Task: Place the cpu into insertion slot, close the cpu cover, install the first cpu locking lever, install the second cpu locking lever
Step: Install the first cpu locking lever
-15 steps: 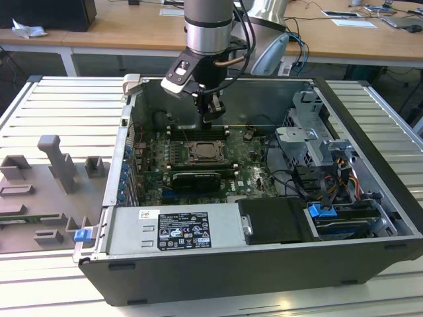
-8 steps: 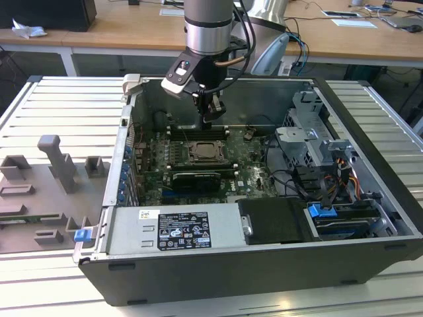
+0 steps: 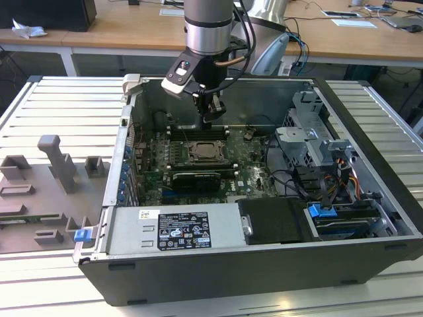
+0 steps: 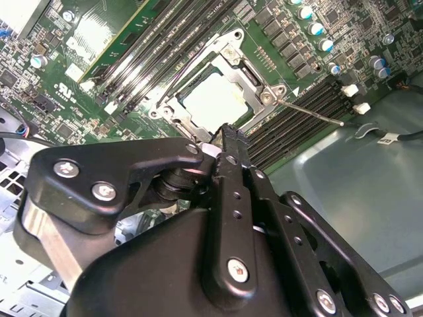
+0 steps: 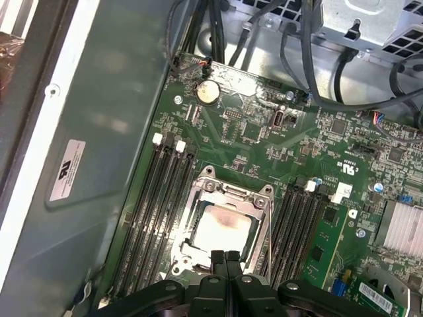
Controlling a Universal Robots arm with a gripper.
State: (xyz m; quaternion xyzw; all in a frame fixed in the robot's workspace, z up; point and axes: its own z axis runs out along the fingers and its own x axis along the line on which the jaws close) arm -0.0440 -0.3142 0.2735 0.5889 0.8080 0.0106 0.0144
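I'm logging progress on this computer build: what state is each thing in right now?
Cpu: in place, top bare.
Cover: down flat around the cpu.
Lever: sticking out sideways, seemingly not latched.
Gripper: shut, tips by the cover's edge.
Computer case: open, side panel off.

UL marks on the board and case sticker; warning and certification signs on the case label
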